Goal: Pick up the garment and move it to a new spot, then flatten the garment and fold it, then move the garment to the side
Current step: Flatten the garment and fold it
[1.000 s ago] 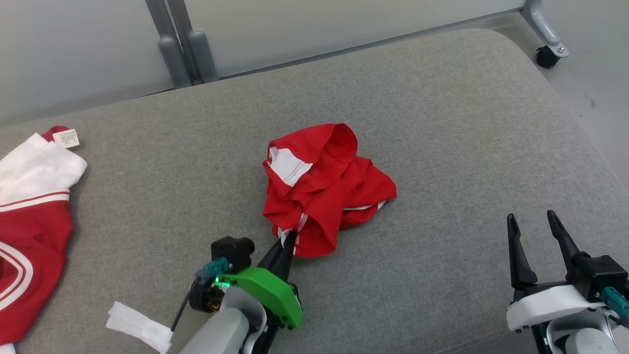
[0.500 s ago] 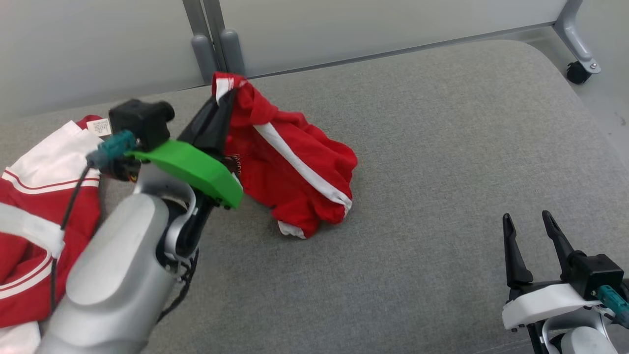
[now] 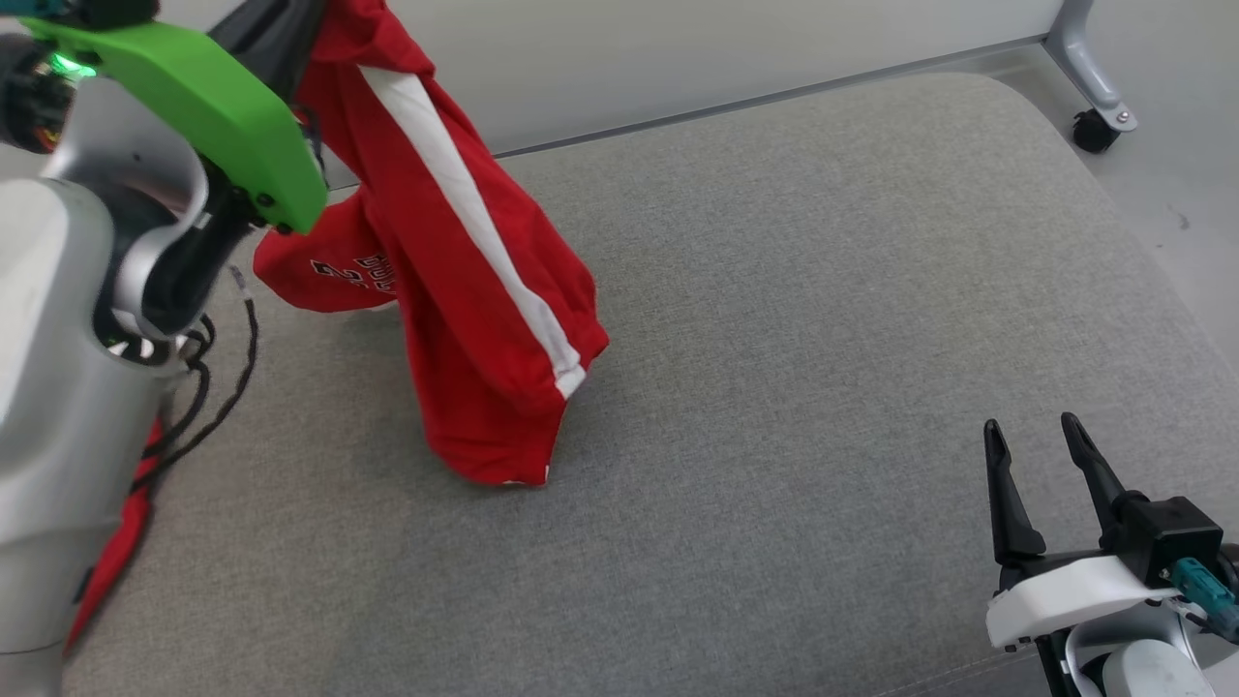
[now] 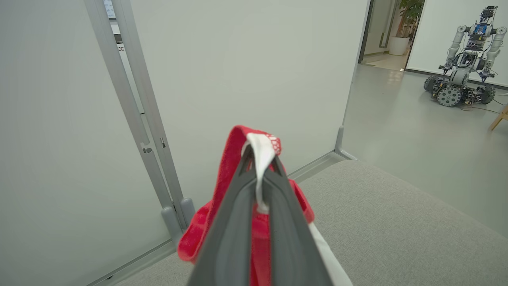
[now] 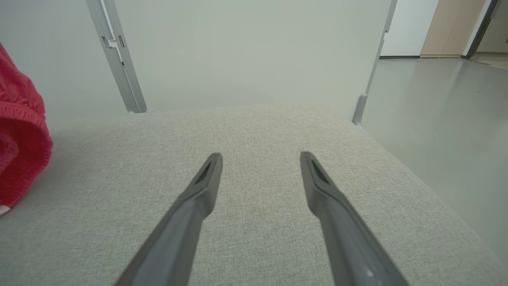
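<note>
Garment (image 3: pixel 455 290) hangs from the raised left pincer (image 4: pixel 258 153), pinched tight (right pincer (image 3: pixel 1029 423) spread, low).

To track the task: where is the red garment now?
Head view, upper left: the red garment hangs from the left gripper, its lower end on the grey cushion.

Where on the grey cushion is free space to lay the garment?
Free: the grey cushion between the hanging red garment and the open right gripper. Crowded: the left edge, by the left arm and another red cloth.
</note>
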Tool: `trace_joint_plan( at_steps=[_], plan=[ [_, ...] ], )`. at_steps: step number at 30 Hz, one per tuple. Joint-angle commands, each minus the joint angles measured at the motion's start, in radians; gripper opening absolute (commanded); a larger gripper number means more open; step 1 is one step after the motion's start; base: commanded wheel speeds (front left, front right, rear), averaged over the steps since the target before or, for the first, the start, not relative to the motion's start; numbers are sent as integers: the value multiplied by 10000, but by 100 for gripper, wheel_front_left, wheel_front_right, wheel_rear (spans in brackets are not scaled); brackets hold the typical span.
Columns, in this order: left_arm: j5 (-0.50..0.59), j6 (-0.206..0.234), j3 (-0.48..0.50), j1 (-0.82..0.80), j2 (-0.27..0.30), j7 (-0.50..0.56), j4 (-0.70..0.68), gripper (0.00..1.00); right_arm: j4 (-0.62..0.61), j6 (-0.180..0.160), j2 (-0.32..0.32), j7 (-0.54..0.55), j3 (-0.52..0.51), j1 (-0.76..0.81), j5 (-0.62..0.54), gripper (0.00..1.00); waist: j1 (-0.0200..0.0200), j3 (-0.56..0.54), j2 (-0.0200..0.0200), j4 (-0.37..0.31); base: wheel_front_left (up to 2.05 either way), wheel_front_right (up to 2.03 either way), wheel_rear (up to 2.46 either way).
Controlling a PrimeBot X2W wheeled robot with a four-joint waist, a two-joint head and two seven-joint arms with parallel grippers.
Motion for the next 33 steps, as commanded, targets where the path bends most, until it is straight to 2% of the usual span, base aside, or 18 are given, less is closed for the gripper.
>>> trace_joint_plan(
  at_steps=[1,5,7,11,14,19,23,24,25,26,27,33],
  plan=[
    [-106,-97,75,-285,159,159,58,0,14,-3,-41,-30,10,-156,62,100,0,38,0,-119,0,0,0],
    [-284,-322,58,-667,272,526,83,0,6,-3,-63,-30,-21,-122,57,100,0,114,0,-180,0,0,0],
    [-404,-426,-104,-676,42,585,-1,0,19,-3,-60,-30,-4,-116,50,100,0,160,0,-173,0,0,0],
    [-697,-593,-749,-160,-782,628,-113,0,48,-3,-36,-30,114,-199,64,100,0,264,0,-144,0,0,0],
    [-676,-725,-1550,195,-1600,606,108,0,75,-3,-9,-30,311,-311,76,100,0,371,0,-160,0,0,0],
    [-434,-929,-3134,578,-3090,555,1190,0,128,-3,104,-30,852,-738,140,100,0,849,0,-533,0,0,0],
    [-161,-994,-3946,431,-3707,-21,2134,0,225,-3,262,-30,1155,-1010,326,100,0,1282,0,-924,0,0,0],
    [-81,-913,-4060,383,-3801,-334,2400,18,252,-3,322,-30,1225,-1061,379,100,0,1410,0,-1065,0,0,0],
    [-10,-931,-4220,352,-3877,-564,2601,41,288,-3,361,-30,1239,-1074,440,100,0,1484,0,-1157,0,0,0],
    [88,-902,-4367,315,-3935,-898,2814,95,334,-3,393,-30,1290,-1080,493,100,0,1574,0,-1284,0,0,0],
    [95,-808,-4440,286,-3953,-1138,2986,100,366,-3,401,-30,1319,-1065,528,100,0,1643,0,-1385,0,0,0],
    [-582,-499,-5483,256,-3943,-2193,3115,100,533,-3,450,-30,1238,-902,891,100,0,1817,0,-1755,0,0,0]
  ],
)
